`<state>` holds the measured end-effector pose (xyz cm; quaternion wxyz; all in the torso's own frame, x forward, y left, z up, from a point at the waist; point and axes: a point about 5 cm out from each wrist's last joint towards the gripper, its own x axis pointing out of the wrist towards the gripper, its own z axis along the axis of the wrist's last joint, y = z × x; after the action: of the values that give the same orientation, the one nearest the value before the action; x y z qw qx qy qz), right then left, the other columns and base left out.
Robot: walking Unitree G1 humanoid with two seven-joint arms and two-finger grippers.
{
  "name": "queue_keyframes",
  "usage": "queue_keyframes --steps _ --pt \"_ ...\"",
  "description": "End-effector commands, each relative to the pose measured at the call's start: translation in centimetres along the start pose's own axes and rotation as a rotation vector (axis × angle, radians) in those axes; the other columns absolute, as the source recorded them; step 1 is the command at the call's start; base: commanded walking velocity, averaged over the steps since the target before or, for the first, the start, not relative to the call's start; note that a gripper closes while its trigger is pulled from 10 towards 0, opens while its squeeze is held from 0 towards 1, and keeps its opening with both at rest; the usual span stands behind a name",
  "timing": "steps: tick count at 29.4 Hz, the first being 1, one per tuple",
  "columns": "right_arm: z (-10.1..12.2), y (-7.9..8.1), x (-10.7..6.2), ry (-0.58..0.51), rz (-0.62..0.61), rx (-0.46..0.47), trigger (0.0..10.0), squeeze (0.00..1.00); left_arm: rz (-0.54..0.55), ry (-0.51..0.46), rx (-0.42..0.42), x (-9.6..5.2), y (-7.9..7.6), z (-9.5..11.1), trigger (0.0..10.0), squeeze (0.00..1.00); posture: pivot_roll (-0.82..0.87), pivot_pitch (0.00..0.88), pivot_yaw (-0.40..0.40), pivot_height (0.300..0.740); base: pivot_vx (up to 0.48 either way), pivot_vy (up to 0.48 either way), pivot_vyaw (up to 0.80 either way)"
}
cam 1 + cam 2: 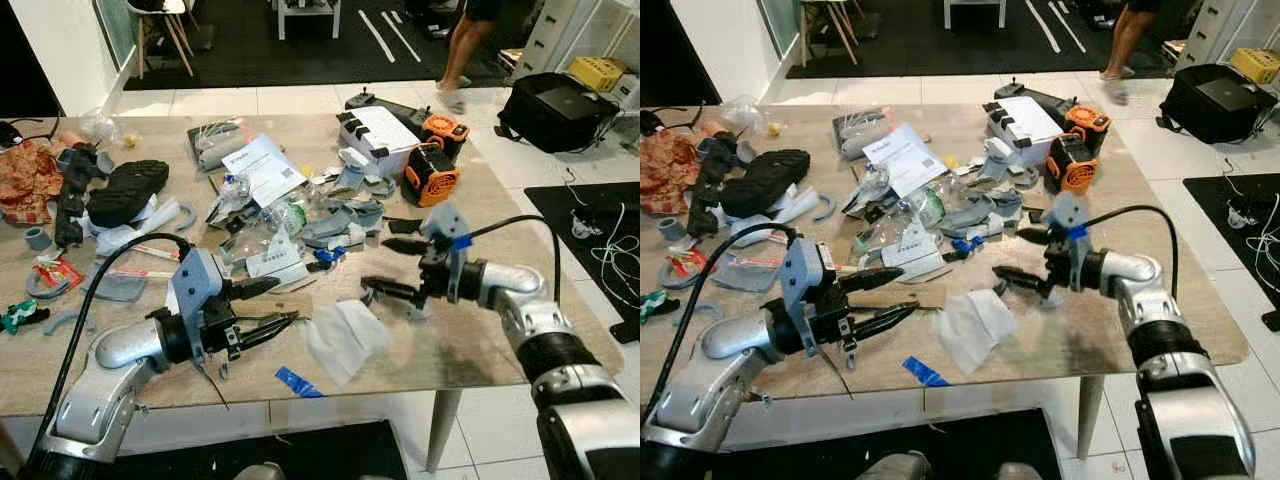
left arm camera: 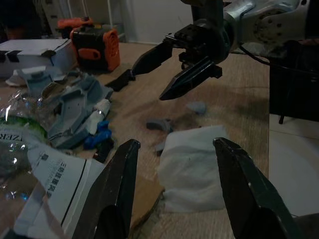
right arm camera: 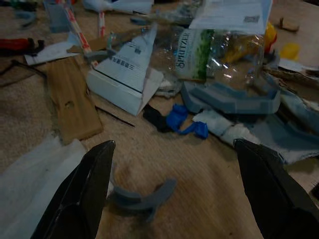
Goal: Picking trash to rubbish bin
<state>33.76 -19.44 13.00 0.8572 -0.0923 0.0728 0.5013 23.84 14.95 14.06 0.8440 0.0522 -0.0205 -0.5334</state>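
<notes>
Nearest the table edge: small blue tape strip [image 1: 297,381], lying flat at 6 o'clock.

Left gripper [image 1: 270,311] at 8 o'clock, fingers apart, tips pointing at the crumpled white tissue [image 1: 345,338]. Nothing held. The tissue sits between the two grippers, just beside the left tips.

Right gripper [image 1: 393,268] at 3 o'clock, fingers spread wide and empty, hovering above a small grey curved plastic fragment [image 3: 142,198] (an arc-shaped bit, flat on the wood).

Likely step: right takes the grey fragment. Drop straight down so the fingers straddle the arc across its narrow width; it's thin, so the tips need to reach the wooden table [image 1: 480,345] before closing. Keep clear of the tissue corner just beside it.

Further back at 12: crushed clear plastic bottle [image 3: 219,59], white paper packaging, orange tool [image 1: 432,170]. I can't make out a rubbish bin.
</notes>
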Motion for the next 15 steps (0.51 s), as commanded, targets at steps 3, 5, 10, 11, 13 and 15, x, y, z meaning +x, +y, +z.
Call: queue_keyframes --steps 3,5,10,11,13,15 --pt "-0.3 0.5 0.3 0.019 0.056 0.004 10.0 0.00 -0.008 0.011 0.000 0.1 -0.1 0.1 10.0 0.00 0.00 0.000 -0.021 0.740 0.000 0.000 0.00" --pt "-0.4 0.8 0.5 0.027 0.077 0.007 10.0 0.00 -0.008 0.010 0.001 0.1 -0.1 0.1 10.0 0.00 0.00 0.000 -0.021 0.740 0.000 0.000 0.00" --pt "-1.0 1.2 0.7 0.058 0.125 0.029 10.0 0.00 -0.004 0.006 0.002 0.2 -0.1 0.2 10.0 0.00 0.00 0.000 -0.022 0.740 0.000 0.000 0.00" --pt "-1.2 1.2 0.7 0.064 0.127 0.035 10.0 0.00 -0.003 0.006 0.003 0.2 -0.1 0.2 10.0 0.00 0.00 0.000 -0.022 0.740 0.000 0.000 0.00" --pt "-1.4 1.1 0.7 0.083 0.116 0.041 10.0 0.00 -0.001 0.006 0.002 0.2 -0.1 0.1 10.0 0.00 0.00 0.000 -0.022 0.740 0.000 0.000 0.00" --pt "-1.9 1.1 0.8 0.113 0.106 0.051 10.0 0.00 0.001 0.006 0.002 0.2 0.0 0.1 10.0 0.00 0.01 0.000 -0.023 0.740 0.000 0.000 0.00"
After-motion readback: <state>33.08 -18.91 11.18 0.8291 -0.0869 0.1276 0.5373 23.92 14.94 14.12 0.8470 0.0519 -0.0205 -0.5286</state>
